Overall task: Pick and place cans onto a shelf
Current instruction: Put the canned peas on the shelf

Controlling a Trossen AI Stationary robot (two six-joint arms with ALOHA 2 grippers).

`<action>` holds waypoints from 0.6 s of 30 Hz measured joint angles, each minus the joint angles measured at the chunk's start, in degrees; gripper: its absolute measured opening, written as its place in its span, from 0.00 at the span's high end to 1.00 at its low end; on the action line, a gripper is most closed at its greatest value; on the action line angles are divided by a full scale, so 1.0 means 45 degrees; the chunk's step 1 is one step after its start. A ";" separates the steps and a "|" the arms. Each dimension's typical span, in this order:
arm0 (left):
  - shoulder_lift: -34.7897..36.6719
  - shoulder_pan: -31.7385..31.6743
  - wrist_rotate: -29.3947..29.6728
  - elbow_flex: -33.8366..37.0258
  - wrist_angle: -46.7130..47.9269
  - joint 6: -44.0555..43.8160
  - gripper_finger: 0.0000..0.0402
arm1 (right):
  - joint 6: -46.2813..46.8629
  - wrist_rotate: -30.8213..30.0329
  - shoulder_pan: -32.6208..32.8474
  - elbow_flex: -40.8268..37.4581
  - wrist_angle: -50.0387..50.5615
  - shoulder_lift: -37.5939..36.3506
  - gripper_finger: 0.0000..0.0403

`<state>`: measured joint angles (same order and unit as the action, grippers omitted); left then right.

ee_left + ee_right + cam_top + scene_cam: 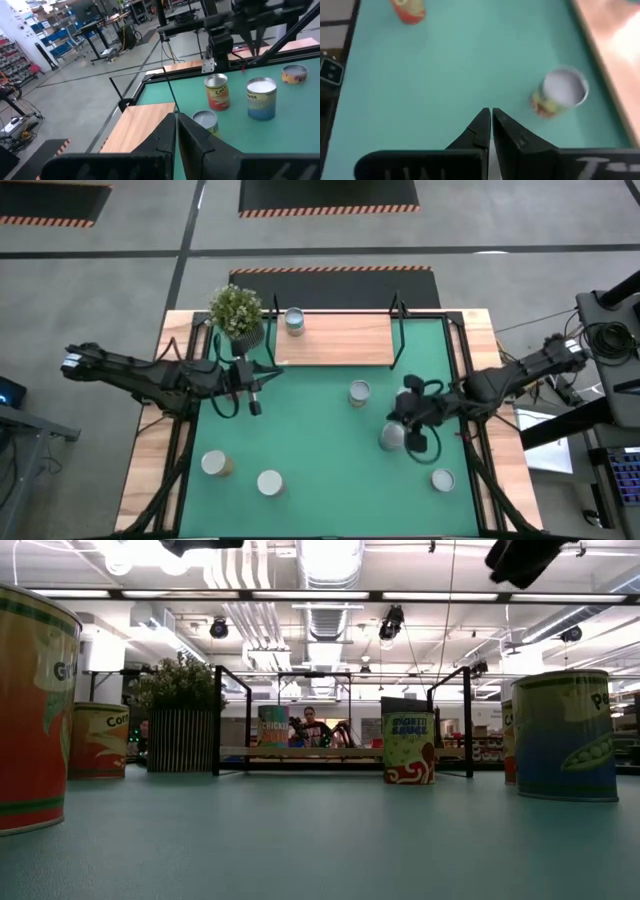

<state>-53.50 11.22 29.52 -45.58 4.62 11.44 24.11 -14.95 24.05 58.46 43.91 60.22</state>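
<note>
Both claws are closed and empty: the right claw (420, 442) hangs above a can (391, 437) on the table's green mat (320, 430), the left claw (254, 406) waits near the shelf (335, 340), which holds one can (294, 320). Judging by this, a pick is starting; the right claw must open and descend.

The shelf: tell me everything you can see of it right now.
The shelf is a light-brown wooden board lying flat at the far edge of the green mat, with thin black metal posts standing at both ends. One can stands upright on it, near its left end by the potted plant; the rest of the board is bare. Neither gripper touches it.
</note>
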 joint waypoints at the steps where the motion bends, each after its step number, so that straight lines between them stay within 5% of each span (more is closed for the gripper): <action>1: -0.0039 0.0000 0.0000 -0.0005 0.0005 0.0000 1.00 | 0.0354 -0.0076 0.0269 0.0008 0.0263 0.0164 0.98; 10: -0.0420 0.0000 -0.0015 -0.0112 0.0019 0.0000 1.00 | 0.2629 -0.1993 0.2428 -0.0884 0.0180 0.0411 0.98; 18: -0.0427 0.0000 -0.0015 -0.0112 -0.0131 0.0000 1.00 | 0.3541 -0.2717 0.2794 -0.2091 -0.0212 -0.0249 0.98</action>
<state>-55.42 11.22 29.45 -46.09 4.03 11.44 40.05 -27.18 36.62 49.05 42.95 59.10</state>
